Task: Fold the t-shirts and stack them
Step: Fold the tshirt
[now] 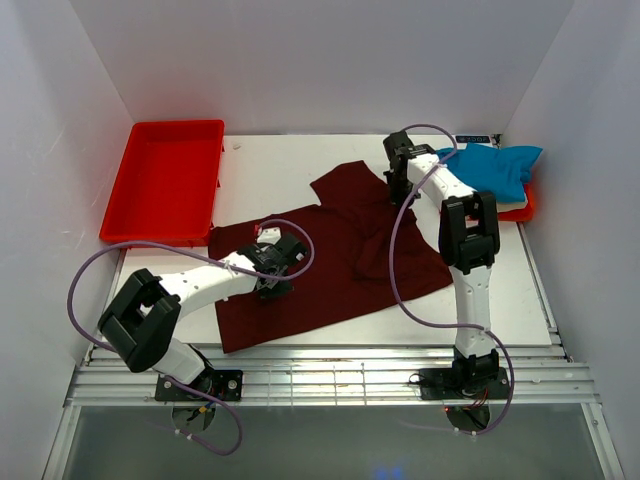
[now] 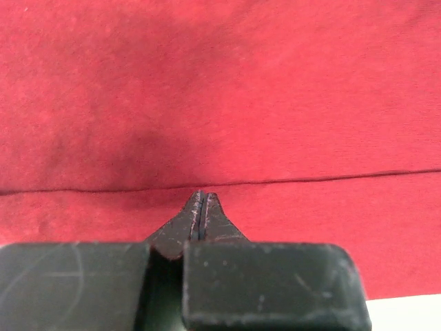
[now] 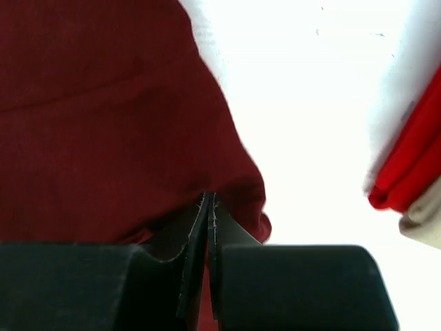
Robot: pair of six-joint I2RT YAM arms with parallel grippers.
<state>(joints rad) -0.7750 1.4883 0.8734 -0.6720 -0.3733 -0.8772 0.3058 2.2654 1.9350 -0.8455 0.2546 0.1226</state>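
Observation:
The dark maroon t-shirt (image 1: pixel 330 260) lies spread across the middle of the table. My left gripper (image 1: pixel 276 268) is shut, its tips (image 2: pixel 200 196) resting on the maroon cloth (image 2: pixel 220 96) at a seam line; I see no cloth between the jaws. My right gripper (image 1: pixel 400 185) is shut on the maroon shirt's far right edge (image 3: pixel 227 186), and cloth shows between its fingers. The bright blue t-shirt (image 1: pixel 490 165) lies at the far right on top of a cream t-shirt (image 3: pixel 424 221), of which only an edge shows.
An empty red tray (image 1: pixel 165 180) stands at the far left. A second red tray (image 1: pixel 520 208) under the blue and cream shirts sits by the right wall; it also shows in the right wrist view (image 3: pixel 410 169). Bare white table (image 3: pixel 310 103) lies between it and the maroon shirt.

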